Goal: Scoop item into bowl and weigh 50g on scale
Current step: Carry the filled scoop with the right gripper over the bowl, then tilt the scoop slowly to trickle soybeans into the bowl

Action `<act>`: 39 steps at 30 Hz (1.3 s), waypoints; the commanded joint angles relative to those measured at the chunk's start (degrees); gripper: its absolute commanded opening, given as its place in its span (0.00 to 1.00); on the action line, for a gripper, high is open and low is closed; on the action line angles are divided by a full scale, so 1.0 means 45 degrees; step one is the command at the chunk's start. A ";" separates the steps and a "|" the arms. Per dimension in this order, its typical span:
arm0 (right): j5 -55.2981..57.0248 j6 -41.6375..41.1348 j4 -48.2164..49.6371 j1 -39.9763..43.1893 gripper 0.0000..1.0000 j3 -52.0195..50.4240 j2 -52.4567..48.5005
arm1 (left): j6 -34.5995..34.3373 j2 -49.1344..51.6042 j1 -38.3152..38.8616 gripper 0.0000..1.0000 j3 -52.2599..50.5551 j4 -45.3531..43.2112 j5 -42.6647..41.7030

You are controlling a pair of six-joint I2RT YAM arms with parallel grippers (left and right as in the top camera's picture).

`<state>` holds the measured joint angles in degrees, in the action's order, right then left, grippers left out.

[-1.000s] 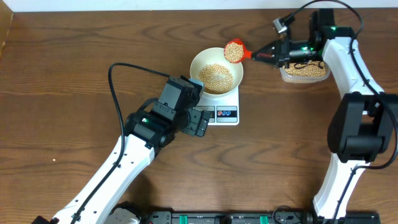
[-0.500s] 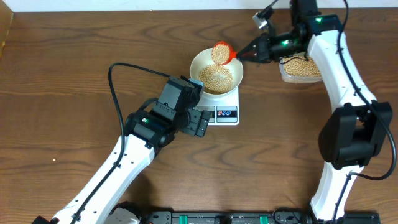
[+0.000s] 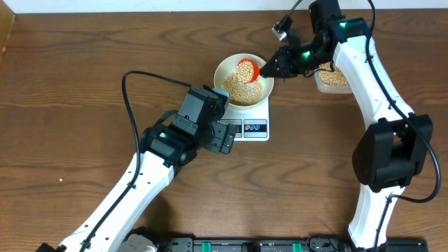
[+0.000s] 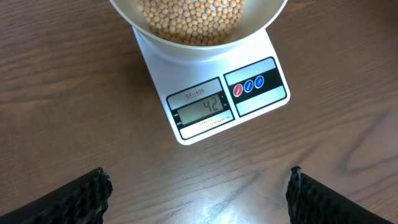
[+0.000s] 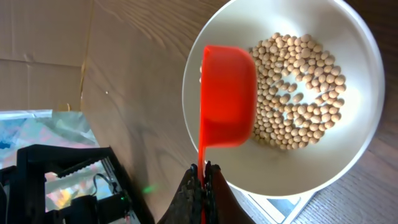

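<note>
The white bowl stands on the white scale and holds a heap of tan beans. My right gripper is shut on the handle of a red scoop, which is tipped over the inside of the bowl. In the right wrist view the scoop shows its underside above the beans, with the gripper clamped on the thin handle. My left gripper hangs open in front of the scale, holding nothing. Its display reads 42.
A clear plastic container with more beans sits right of the bowl, partly under the right arm. The left arm's black cable loops over the table on the left. Bare wooden tabletop surrounds the scale.
The right arm has swung left from beside the container, carrying the scoop over the bowl and tipping it. The left arm has stayed still.
</note>
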<state>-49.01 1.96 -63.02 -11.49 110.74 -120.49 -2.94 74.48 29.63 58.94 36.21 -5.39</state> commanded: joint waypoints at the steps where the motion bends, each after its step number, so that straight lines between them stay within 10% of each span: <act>1: 0.0000 0.0345 0.0000 -0.0102 0.01 0.0223 0.0301 | 0.0039 -0.0092 -0.0044 0.92 0.0019 0.0049 0.0209; 39: -0.0194 0.0340 0.0107 -0.0097 0.01 0.0223 0.0301 | 0.0039 -0.0092 -0.0044 0.92 0.0019 0.0049 0.0209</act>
<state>-47.55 2.35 -62.76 -11.49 110.74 -120.49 -2.94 74.48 29.63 58.94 36.21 -5.39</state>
